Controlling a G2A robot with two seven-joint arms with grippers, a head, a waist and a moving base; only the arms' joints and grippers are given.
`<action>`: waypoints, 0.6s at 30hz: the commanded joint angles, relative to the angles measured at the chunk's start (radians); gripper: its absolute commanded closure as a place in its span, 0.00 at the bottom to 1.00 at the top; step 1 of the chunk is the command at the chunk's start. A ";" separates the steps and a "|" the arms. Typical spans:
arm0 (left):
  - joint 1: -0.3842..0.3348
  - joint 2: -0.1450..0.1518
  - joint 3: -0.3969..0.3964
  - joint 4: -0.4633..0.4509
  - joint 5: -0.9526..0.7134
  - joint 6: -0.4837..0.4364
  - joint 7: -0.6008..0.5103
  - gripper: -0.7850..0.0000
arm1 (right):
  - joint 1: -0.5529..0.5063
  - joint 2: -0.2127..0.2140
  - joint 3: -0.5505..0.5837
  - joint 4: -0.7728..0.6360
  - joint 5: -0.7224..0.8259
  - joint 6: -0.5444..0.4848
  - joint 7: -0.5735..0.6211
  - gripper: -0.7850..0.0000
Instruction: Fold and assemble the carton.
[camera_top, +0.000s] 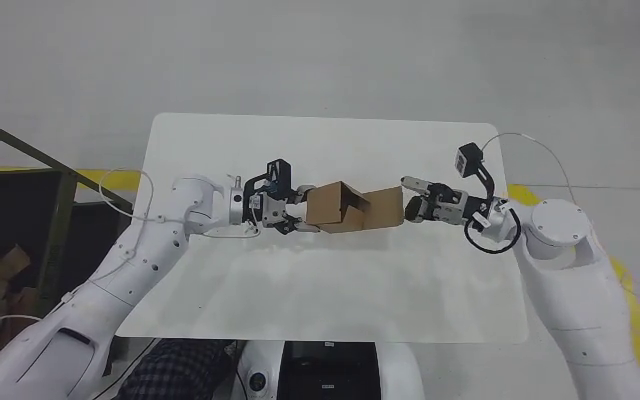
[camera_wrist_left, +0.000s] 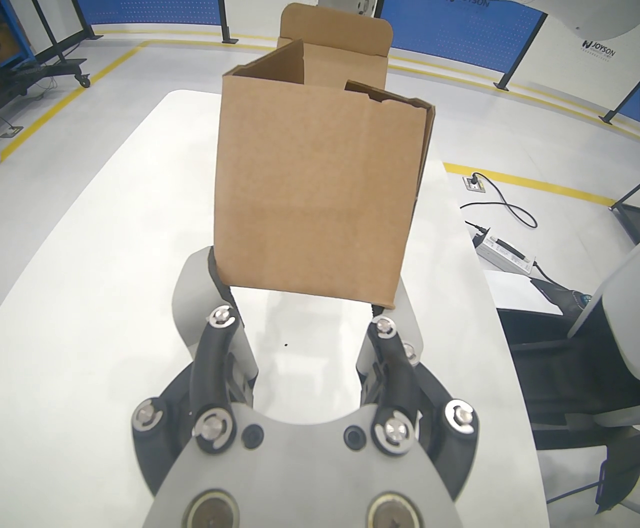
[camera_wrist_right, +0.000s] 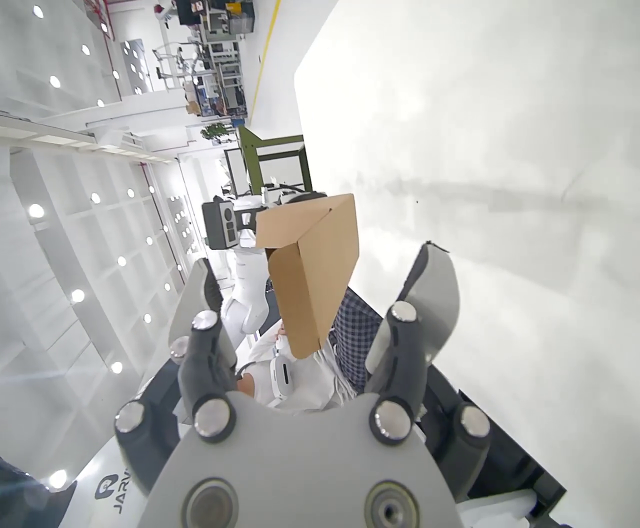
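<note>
A brown carton (camera_top: 345, 207) is held up over the middle of the white table (camera_top: 330, 290), part-formed, with its end toward the right arm open and a flap (camera_top: 385, 208) sticking out there. My left gripper (camera_top: 293, 210) is shut on the carton's near end; in the left wrist view the fingers (camera_wrist_left: 200, 272) press both sides of the carton (camera_wrist_left: 315, 195) at its lower edge. My right gripper (camera_top: 407, 200) is open at the opposite end. In the right wrist view its fingers (camera_wrist_right: 432, 280) stand wide apart around the flap (camera_wrist_right: 312, 280) without touching it.
The table's bare surface lies in front of and behind the carton. A dark green frame (camera_top: 40, 200) stands off the table's left edge. On the floor by the table's side lies a power box with cables (camera_wrist_left: 502, 252).
</note>
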 joint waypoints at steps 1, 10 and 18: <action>-0.001 -0.001 0.001 0.001 0.000 0.000 -0.005 0.85 | 0.005 0.000 -0.020 -0.006 -0.021 0.007 0.013 0.25; -0.008 -0.002 0.010 0.000 -0.011 0.000 -0.031 0.84 | 0.020 0.003 -0.069 -0.030 -0.093 0.012 0.035 0.68; -0.008 0.002 0.019 -0.012 -0.043 0.000 -0.015 0.73 | 0.011 0.005 -0.079 -0.041 -0.088 -0.015 0.041 1.00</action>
